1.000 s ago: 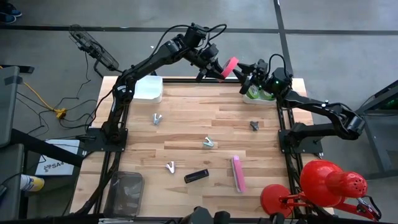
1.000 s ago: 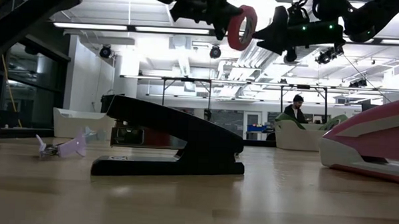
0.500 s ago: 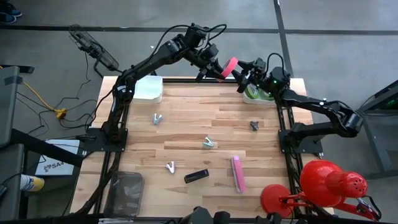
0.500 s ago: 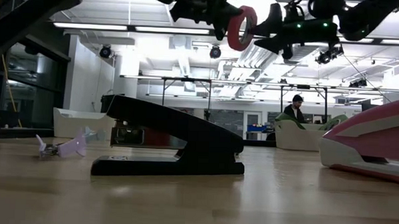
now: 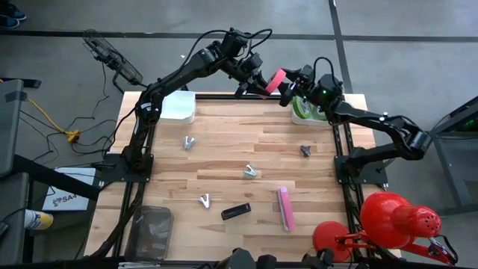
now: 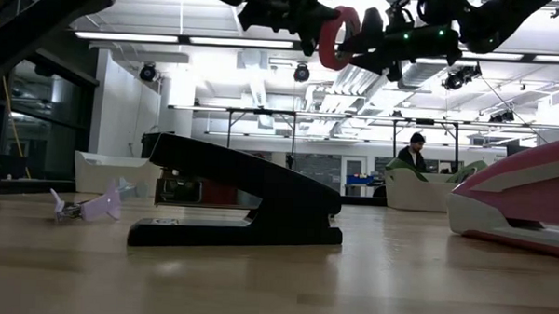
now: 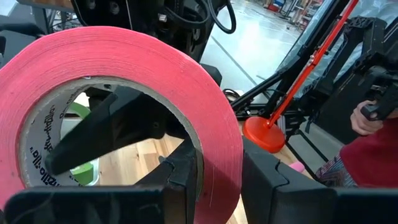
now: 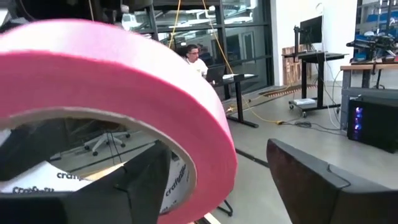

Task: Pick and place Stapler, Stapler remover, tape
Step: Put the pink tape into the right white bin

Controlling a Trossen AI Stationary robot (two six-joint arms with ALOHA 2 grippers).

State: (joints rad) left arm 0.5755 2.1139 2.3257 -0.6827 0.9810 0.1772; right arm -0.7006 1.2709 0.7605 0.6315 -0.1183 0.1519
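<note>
Pink tape (image 5: 275, 78) hangs in the air above the table's far edge, clamped through its wall by the left gripper (image 5: 263, 82). The right gripper (image 5: 288, 84) has its fingers spread apart on either side of the roll's wall, one inside the ring; whether they touch it is unclear. On the wooden table (image 5: 224, 149) below lie a black stapler (image 5: 236, 211) and, beside it, a pink stapler (image 5: 284, 208).

Pink tape roll (image 5: 275, 79) aloft, staplers (image 5: 284, 208) tabled

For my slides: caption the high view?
Left gripper holds pink tape aloft; open right gripper straddles it.
</note>
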